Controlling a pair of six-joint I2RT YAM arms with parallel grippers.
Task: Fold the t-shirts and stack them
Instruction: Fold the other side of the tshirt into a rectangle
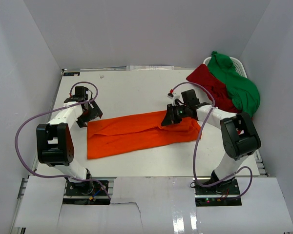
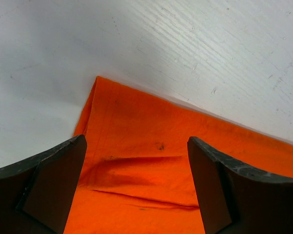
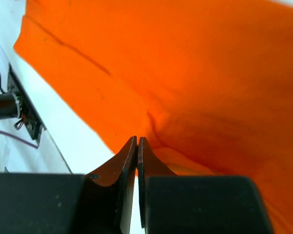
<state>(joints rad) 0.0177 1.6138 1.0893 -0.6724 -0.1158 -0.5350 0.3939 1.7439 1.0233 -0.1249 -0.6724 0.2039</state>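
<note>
Where the orange t-shirt [image 1: 136,134] lies: mid-table [image 1: 132,92], folded into a long band running left to right, with its sleeves and collar impossible to pick out.
Left gripper [image 2: 136,141]: just over the band's left far corner, jaws wide apart, nothing between them; whether the fingers touch the cloth cannot be told.
Right gripper [image 3: 137,140]: over the middle of the band's width, right of its centre, jaws pressed together where the cloth puckers; how much is caught is hidden.
Dark red t-shirt [image 1: 212,87]: beyond the band's right end, bunched, partly under the green one.
Green t-shirt [image 1: 237,85]: heaped just right of the red, its shape unreadable.
Basket [image 1: 237,62]: under that heap, only a strip of white rim showing.
</note>
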